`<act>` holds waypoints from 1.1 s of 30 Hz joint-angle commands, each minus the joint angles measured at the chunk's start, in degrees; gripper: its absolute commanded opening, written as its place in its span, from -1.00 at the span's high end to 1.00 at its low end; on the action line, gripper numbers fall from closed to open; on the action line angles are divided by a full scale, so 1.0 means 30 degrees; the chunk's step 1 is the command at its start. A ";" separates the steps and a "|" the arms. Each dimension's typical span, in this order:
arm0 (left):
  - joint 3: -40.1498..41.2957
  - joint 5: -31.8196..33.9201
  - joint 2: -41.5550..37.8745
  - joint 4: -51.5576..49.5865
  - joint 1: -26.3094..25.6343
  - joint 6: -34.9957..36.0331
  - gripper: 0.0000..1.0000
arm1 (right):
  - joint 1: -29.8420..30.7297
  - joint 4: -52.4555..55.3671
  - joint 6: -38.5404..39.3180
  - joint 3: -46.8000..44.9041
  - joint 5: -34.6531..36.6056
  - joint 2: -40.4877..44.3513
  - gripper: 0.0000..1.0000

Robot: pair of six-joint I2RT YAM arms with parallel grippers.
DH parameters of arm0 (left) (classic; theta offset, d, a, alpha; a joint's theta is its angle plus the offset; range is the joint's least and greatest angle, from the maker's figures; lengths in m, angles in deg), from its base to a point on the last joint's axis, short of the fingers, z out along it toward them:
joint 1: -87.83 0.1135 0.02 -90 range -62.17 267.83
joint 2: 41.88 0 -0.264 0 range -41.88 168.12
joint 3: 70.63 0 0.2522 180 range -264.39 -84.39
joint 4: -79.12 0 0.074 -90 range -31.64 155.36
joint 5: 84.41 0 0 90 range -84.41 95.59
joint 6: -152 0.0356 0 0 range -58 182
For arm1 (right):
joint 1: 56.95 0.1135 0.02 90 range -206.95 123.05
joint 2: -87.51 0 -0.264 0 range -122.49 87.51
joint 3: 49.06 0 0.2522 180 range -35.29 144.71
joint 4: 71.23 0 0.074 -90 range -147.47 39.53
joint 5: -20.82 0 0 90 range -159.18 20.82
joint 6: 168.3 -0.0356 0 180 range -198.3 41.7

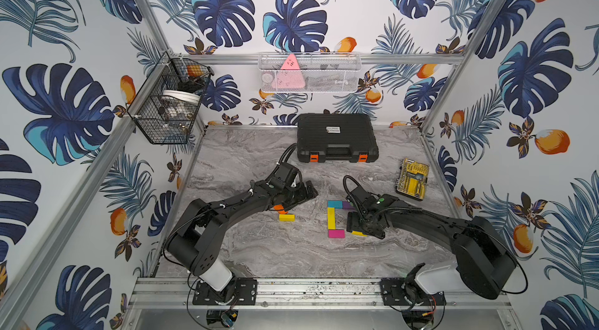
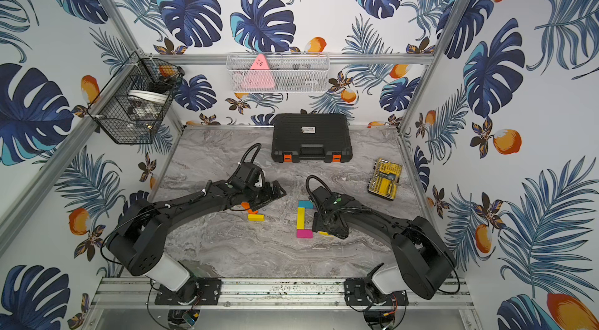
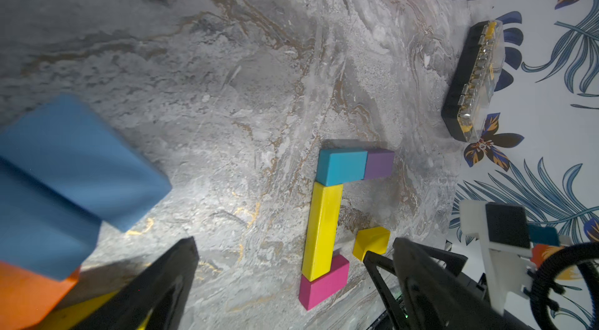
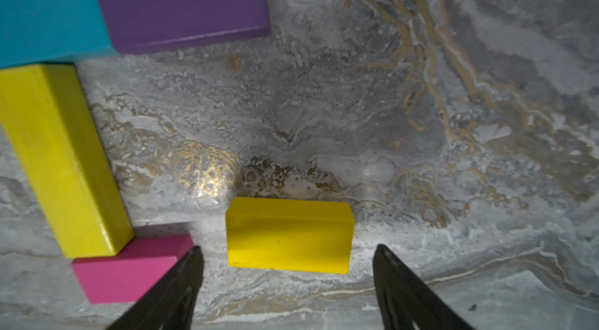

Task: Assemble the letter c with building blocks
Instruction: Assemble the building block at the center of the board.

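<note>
My right pincer (image 4: 286, 249) stands open, low over the grey marbled bench (image 4: 421, 101), with its tips on either side of a short yellow painted block (image 4: 288, 234) and touching neither end. That block lies flat near the magenta block (image 4: 129, 270), with a small gap between them. The magenta block touches one end of the long yellow block (image 4: 61, 156), whose other end meets the teal block (image 4: 48, 10), and the purple block (image 4: 181, 0) butts against the teal one. My left pincer (image 1: 306, 193) hangs open and empty near an orange block (image 1: 278, 207) and another yellow block (image 1: 287, 217), well apart from the rest.
</note>
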 commanded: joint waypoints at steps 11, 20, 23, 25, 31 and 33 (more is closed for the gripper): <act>0.0751 -0.0847 -0.0202 0.1025 0.0303 0.0053 -0.98 | 0.0296 -0.0559 0.0175 -0.0194 0.0540 -0.0937 -0.50; 0.1085 -0.0994 -0.0143 0.1607 0.0327 -0.0209 -0.98 | 0.0380 -0.1006 0.0563 -0.0978 -0.0361 -0.0003 -0.13; 0.1132 -0.1023 -0.0084 0.1714 0.0316 -0.0225 -0.98 | 0.0673 -0.0782 0.0428 -0.1044 -0.0557 0.0397 -0.12; 0.1169 -0.1030 -0.0033 0.1815 0.0331 -0.0297 -0.98 | 0.0955 -0.0605 0.0351 -0.1031 -0.0540 0.0574 -0.12; 0.1235 -0.1082 0.0004 0.1953 0.0307 -0.0360 -0.98 | 0.1484 -0.0438 0.0067 -0.1016 -0.0383 0.0681 -0.15; 0.1228 -0.1082 0.0004 0.1949 0.0327 -0.0359 -0.98 | 0.1559 -0.0578 -0.0018 -0.1016 -0.0380 0.0516 -0.17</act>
